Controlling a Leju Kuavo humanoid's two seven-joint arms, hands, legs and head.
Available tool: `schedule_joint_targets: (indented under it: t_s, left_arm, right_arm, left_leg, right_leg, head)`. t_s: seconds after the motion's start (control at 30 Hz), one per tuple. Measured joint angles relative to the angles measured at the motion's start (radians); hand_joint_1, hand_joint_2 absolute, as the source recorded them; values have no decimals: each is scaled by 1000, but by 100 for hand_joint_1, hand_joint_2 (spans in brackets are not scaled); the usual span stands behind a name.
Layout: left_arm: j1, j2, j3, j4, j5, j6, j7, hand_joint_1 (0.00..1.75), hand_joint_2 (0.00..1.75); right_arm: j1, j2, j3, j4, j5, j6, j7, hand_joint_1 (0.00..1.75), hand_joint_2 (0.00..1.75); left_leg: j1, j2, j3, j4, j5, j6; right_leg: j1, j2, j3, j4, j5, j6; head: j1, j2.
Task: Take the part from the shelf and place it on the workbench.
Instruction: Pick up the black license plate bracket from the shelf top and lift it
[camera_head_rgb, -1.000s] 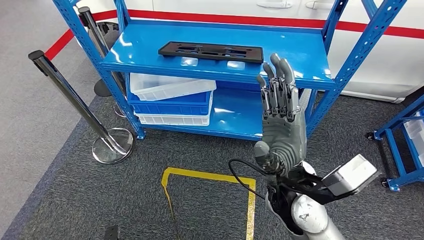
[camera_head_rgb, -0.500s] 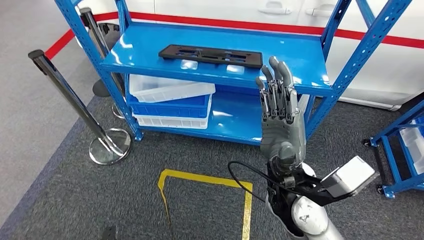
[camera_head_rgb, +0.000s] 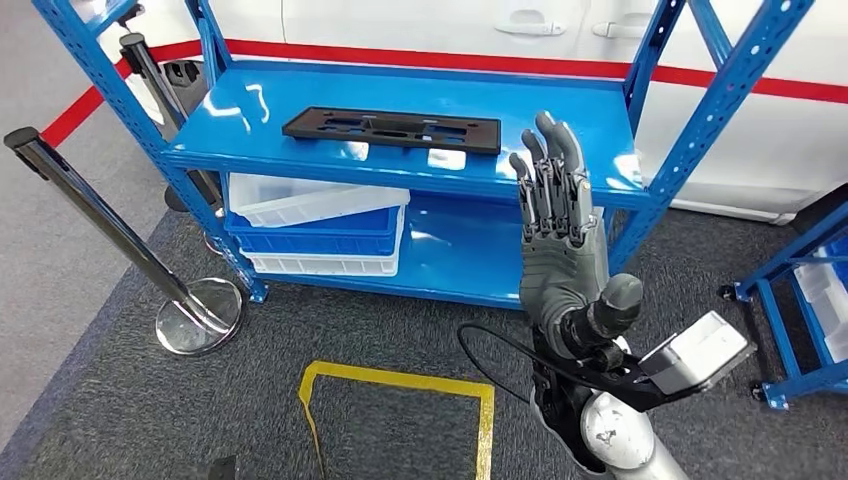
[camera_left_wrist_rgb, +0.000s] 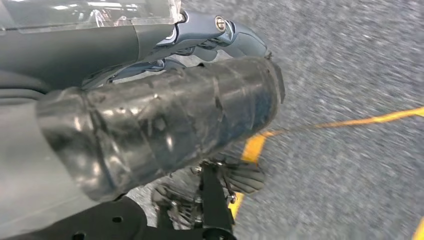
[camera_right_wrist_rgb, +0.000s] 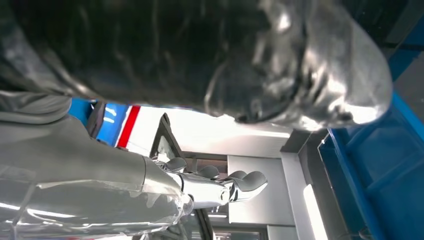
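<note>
Head view: flat black part (camera_head_rgb: 391, 130) lies on the upper shelf (camera_head_rgb: 560, 120) of the blue rack (camera_head_rgb: 690, 130), long axis running side to side across the shelf, parallel to its front edge. Right hand (camera_head_rgb: 560, 235) is raised in front of the rack, fingers straight and a little apart, nothing in it. Part sits up and to the left of that hand, further back on the shelf, well apart from the fingertips; no contact. Right end of the part is the end nearest the hand.

Left wrist view: left hand (camera_left_wrist_rgb: 150, 135) hangs low over grey carpet and a yellow floor line (camera_left_wrist_rgb: 350, 120); blurry, can't tell if its fingers are spread or curled. Judging by this, right hand is far the nearer one to the part.

Right wrist view: thumb (camera_right_wrist_rgb: 300, 65) up close, too near to read much else.

Containers: lower shelf holds stacked bins, a white bin (camera_head_rgb: 310, 195) on top, a blue bin (camera_head_rgb: 330, 222) under it, another white bin (camera_head_rgb: 320, 262) at the bottom. Top one looks empty; the others' insides are hidden.

Likely next: reach forward and leftward, come at the part's right end or long front edge. Part is thin and flat, so getting fingers under it may be awkward.

Silver post (camera_head_rgb: 110, 230) stands left of the rack.
</note>
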Motion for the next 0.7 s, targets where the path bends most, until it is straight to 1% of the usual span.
schedule_joint_targets:
  t_s: [0.03, 0.07, 0.1, 0.13, 0.17, 0.2, 0.23, 0.27, 0.3, 0.33, 0.37, 0.4, 0.43, 0.47, 0.5, 0.53, 0.57, 0.6, 0.63, 0.67, 0.7]
  left_arm:
    - [0, 1, 0, 1, 0, 0, 0, 0, 0]
    - [-1, 1, -1, 2, 1, 0, 0, 0, 0]
    - [-2, 1, -1, 2, 1, 0, 0, 0, 0]
    - [-2, 1, -1, 3, 1, 0, 0, 0, 0]
    - [-2, 1, -2, 3, 2, 0, 0, 0, 0]
    - [-2, 1, -2, 3, 1, 0, 0, 0, 0]
    - [-2, 1, -3, 3, 1, -1, 0, 0, 0]
    - [-2, 1, -4, 3, 2, -2, 0, 0, 0]
    - [-2, 1, -5, 4, 2, -2, 0, 0, 0]
    - [0, 1, -6, 4, 2, -3, 0, 0, 0]
    - [2, 0, -7, 4, 2, -3, 0, 0, 0]
    - [4, -1, -8, 4, 2, -3, 1, 0, 0]
    - [6, -2, -8, 4, 2, -3, 1, 0, 0]
    - [8, -2, -9, 6, 2, -3, 2, 0, 0]
    - [9, -3, -10, 7, 1, -5, 2, 0, 0]
    - [9, -3, -12, 9, 1, -6, 1, 0, 0]
    - [7, -3, -14, 10, 1, -8, 1, 0, 0]
    - [4, -3, -15, 11, 0, -9, 0, 0, 0]
    - [0, -3, -16, 11, -1, -10, 0, 0, 0]
    - [-4, -4, -17, 11, -2, -10, -1, 0, 0]
    - [-7, -5, -18, 11, -3, -10, -1, 0, 0]
  right_arm:
    - [1, 0, 1, 0, 0, 0, 0, 0, 0]
    - [1, -1, 1, 0, 0, 0, 1, 0, 0]
    - [0, -1, 2, -1, 1, 0, 1, 0, 0]
    - [-2, -2, 2, -2, 1, 0, 1, 0, 0]
    - [-4, -2, 3, -3, 1, 1, 1, 0, 0]
    - [-7, -2, 3, -3, 1, 1, 2, 0, 0]
    - [-8, -3, 4, -2, 1, 1, 3, 0, 0]
    - [-8, -4, 4, -1, 1, 1, 5, 0, 44]
    - [-7, -4, 5, 1, 0, 1, 7, 0, 87]
    - [-6, -6, 6, 2, 1, 0, 8, 0, 131]
    - [-5, -7, 7, 3, 1, 0, 9, 0, 175]
    - [-5, -8, 8, 4, 1, -1, 10, 0, 175]
    - [-4, -9, 9, 5, 2, -2, 9, 0, 175]
    - [-1, -11, 10, 7, 3, -2, 9, 0, 175]
    - [1, -12, 11, 10, 4, -2, 8, 0, 175]
    - [4, -14, 12, 11, 7, -1, 8, 0, 175]
    - [5, -16, 14, 12, 11, 1, 8, 0, 175]
    - [3, -17, 15, 9, 17, 2, 6, 0, 175]
    - [-1, -18, 15, 6, 26, 1, 5, 0, 175]
    - [-5, -18, 16, 4, 39, -2, 3, 0, 175]
    - [-8, -18, 16, 2, 53, -8, 2, 0, 131]
  left_leg:
    - [-6, 1, 17, -25, -6, 9]
    - [-10, 2, 34, -42, -21, 13]
    - [-9, 1, 55, -67, -33, 14]
    - [-6, 0, 78, -88, -44, 13]
    - [-3, -2, 103, -107, -51, 12]
    - [1, -3, 129, -124, -59, 12]
    - [3, -4, 155, -138, -69, 12]
    - [4, -6, 180, -148, -82, 13]
    - [5, -7, 204, -155, -96, 13]
    - [5, -9, 230, -159, -112, 11]
    - [7, -11, 257, -161, -131, 8]
    - [9, -12, 284, -162, -150, 4]
    - [11, -13, 309, -161, -171, -2]
    - [11, -13, 334, -155, -194, -7]
    - [10, -16, 346, -147, -213, -13]
    - [11, -18, 353, -140, -232, -20]
    - [12, -19, 355, -132, -243, -27]
    - [14, -19, 344, -118, -241, -34]
    - [17, -17, 330, -88, -230, -40]
    - [18, -15, 302, -39, -211, -44]
    - [19, -13, 263, 24, -200, -47]
  right_leg:
    - [-1, 0, 14, -14, -4, 5]
    - [-1, 0, 27, -22, 1, 12]
    - [-2, 0, 35, -19, 11, 18]
    - [-2, -3, 32, 3, 29, 23]
    - [-2, -5, 13, 44, 51, 28]
    - [-4, -6, -21, 98, 66, 32]
    - [-6, -7, -64, 153, 66, 36]
    - [-7, -8, -108, 196, 47, 40]
    - [-8, -8, -150, 222, 11, 43]
    - [-9, -8, -184, 227, -27, 46]
    - [-10, -8, -209, 212, -55, 49]
    - [-11, -9, -227, 179, -56, 50]
    - [-11, -10, -238, 131, -12, 49]
    - [-10, -13, -251, 73, 80, 46]
    - [-8, -16, -257, 34, 162, 38]
    - [-5, -15, -264, 11, 230, 28]
    - [0, -14, -271, 8, 259, 16]
    - [2, -10, -269, 18, 245, 6]
    - [3, -7, -268, 19, 237, -2]
    - [1, -5, -260, 14, 228, -9]
    - [-2, -4, -247, 7, 221, -15]
  head:
    - [1, 0]
    - [1, 0]
    - [-1, 0]
    - [-1, 0]
    - [0, 0]
    - [1, 0]
    - [3, 0]
    - [4, 0]
    - [4, 0]
    - [4, 0]
    - [5, 0]
    - [5, 0]
    - [5, 0]
    - [6, 0]
    - [6, 0]
    - [3, 0]
    - [2, 0]
    - [-1, 0]
    - [-3, 0]
    - [-3, 0]
    - [-5, 0]
